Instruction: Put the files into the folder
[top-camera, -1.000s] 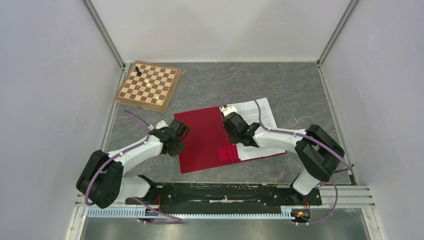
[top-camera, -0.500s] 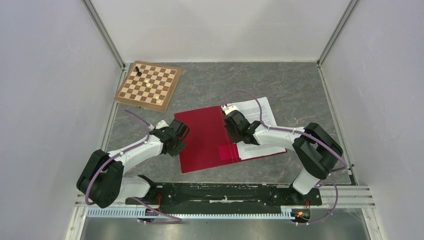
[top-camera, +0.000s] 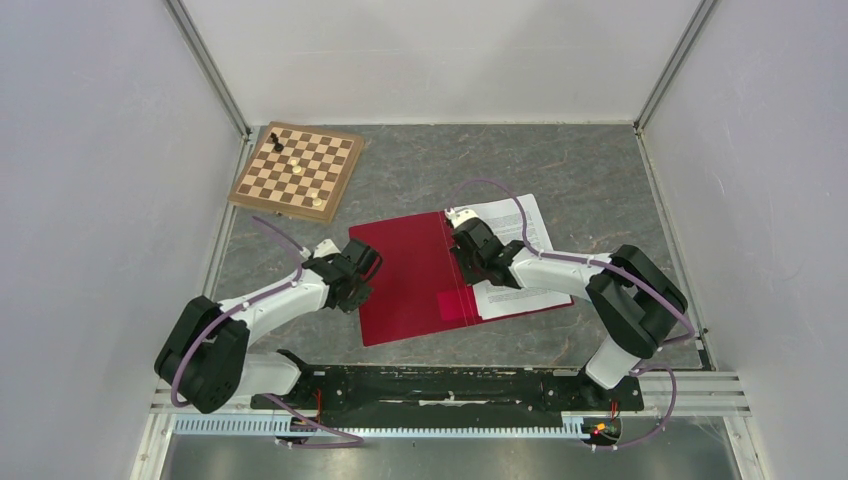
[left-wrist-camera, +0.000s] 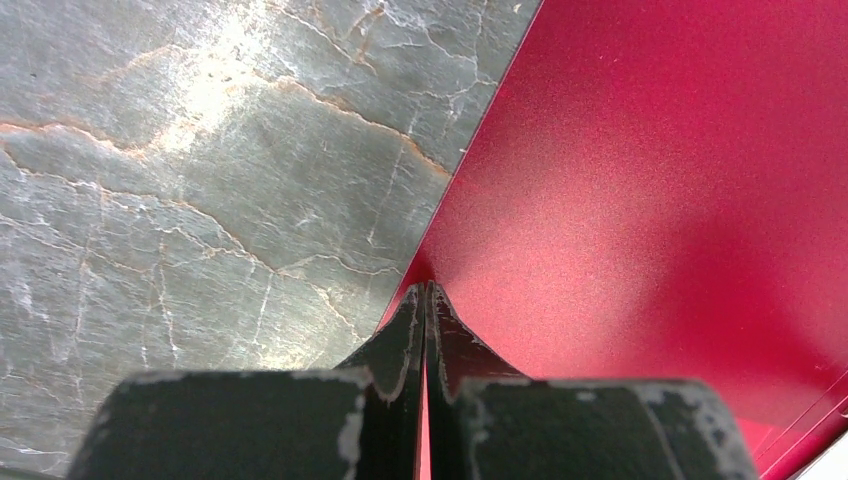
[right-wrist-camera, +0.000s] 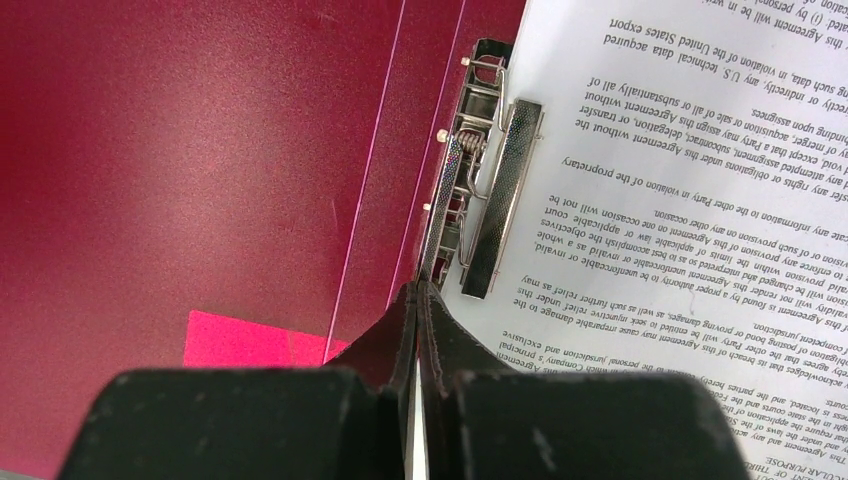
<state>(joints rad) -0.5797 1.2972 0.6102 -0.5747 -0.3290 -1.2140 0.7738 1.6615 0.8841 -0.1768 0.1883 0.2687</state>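
Note:
The red folder (top-camera: 405, 285) lies open on the table, with a pink patch (top-camera: 457, 306) inside near the spine. The files (top-camera: 520, 225), white sheets with black text, lie on its right half under the metal clip (right-wrist-camera: 480, 200). My left gripper (top-camera: 358, 278) is shut, its tips (left-wrist-camera: 428, 288) down on the left edge of the folder's cover (left-wrist-camera: 650, 200). My right gripper (top-camera: 473, 282) is shut, its tips (right-wrist-camera: 418, 285) at the near end of the clip, between the spine and the printed sheet (right-wrist-camera: 680, 200). I see nothing held in either gripper.
A brown-and-white chessboard (top-camera: 297, 170) with a few pieces lies at the far left corner. White walls close in the grey marbled table (top-camera: 590, 170) on three sides. The arm bases stand on a black rail (top-camera: 440, 385) at the near edge.
The right gripper has shifted slightly along the spine by the clip. The left gripper has stayed at the folder's left edge. The folder and the sheets lie as before.

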